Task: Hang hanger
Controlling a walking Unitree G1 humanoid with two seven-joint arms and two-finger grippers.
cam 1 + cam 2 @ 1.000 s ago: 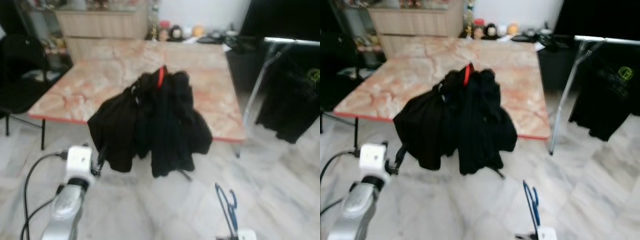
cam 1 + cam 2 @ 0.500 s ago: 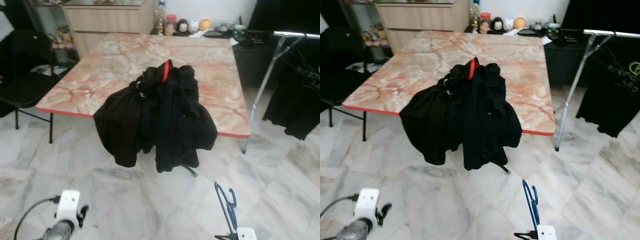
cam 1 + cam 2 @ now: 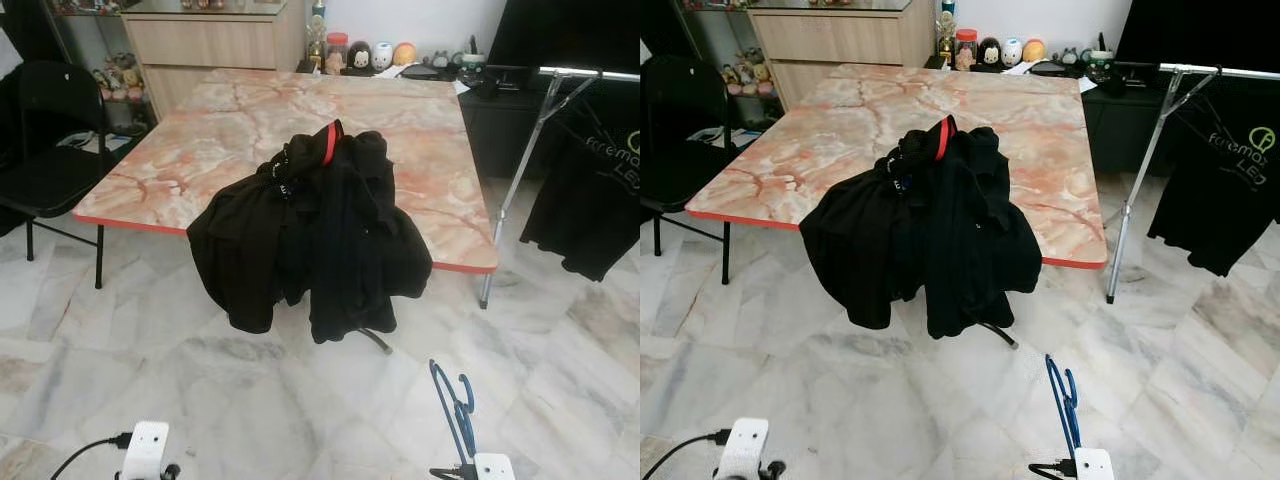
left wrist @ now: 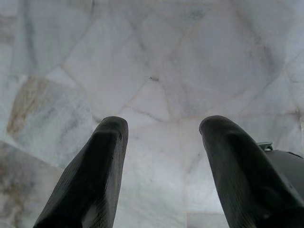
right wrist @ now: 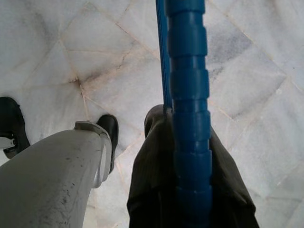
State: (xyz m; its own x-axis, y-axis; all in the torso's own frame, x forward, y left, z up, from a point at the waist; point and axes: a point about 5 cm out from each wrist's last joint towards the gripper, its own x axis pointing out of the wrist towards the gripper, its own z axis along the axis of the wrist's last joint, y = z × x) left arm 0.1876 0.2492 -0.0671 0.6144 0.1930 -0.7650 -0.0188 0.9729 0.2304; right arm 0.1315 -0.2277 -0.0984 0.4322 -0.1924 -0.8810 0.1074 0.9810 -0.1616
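A blue plastic hanger stands upright at the bottom right, low over the marble floor. My right gripper is shut on its ribbed blue bar, one dark finger pressed against it. Its white wrist block sits just under the hanger. A metal clothes rail stands far right with a black printed T-shirt hanging from it. My left gripper hangs open above bare floor tiles, its white wrist block at the bottom left.
A marble-patterned table with a red edge stands ahead, a heap of black clothes draped over its near edge. A black chair is at the left. A wooden cabinet and small jars line the back wall.
My left arm has dropped from beside the clothes heap to the bottom edge of the picture. The camera has steadied and the blur is gone. The hanger stays in my right gripper.
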